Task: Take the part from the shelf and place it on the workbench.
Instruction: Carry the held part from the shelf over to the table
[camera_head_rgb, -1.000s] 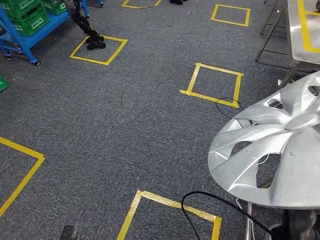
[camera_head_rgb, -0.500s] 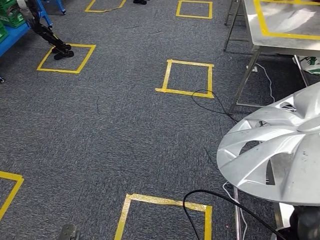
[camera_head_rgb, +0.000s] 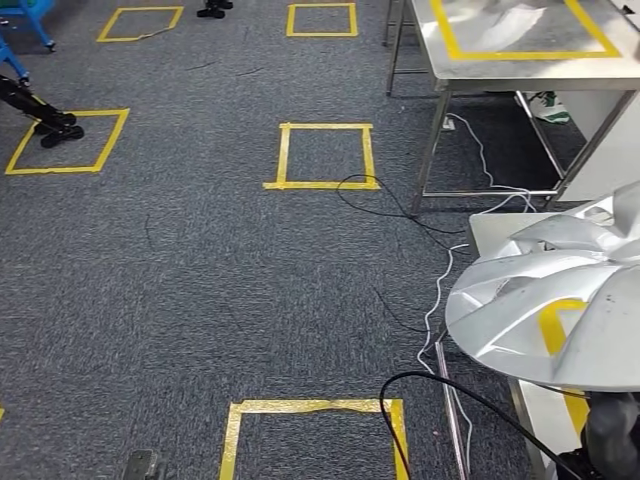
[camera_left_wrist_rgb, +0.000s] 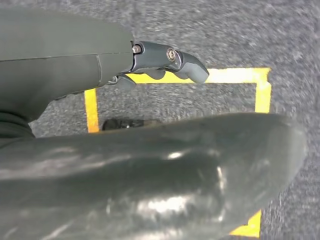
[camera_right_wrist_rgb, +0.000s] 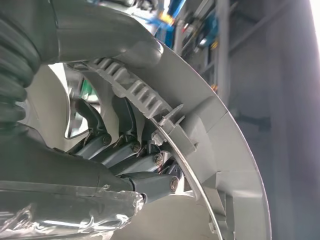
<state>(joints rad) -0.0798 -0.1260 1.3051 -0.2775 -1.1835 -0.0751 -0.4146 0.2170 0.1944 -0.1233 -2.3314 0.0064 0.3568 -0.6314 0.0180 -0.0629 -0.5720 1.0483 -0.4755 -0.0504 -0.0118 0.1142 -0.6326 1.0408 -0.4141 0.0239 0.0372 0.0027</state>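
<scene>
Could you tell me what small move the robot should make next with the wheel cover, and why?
Probably keep turning right toward the steel workbench. The right hand grips the wheel cover, held above a lower white table, while the workbench's yellow taped outline lies ahead.

Open grey carpet floor (camera_head_rgb: 189, 290) on the left, wide passage there. Far right, the steel bench (camera_head_rgb: 483, 62) stands on thin legs, cables (camera_head_rgb: 392, 215) trailing beneath. Near right, the silver wheel cover (camera_head_rgb: 551, 310) overhangs a white bench (camera_head_rgb: 490, 228), crowding that side.
</scene>
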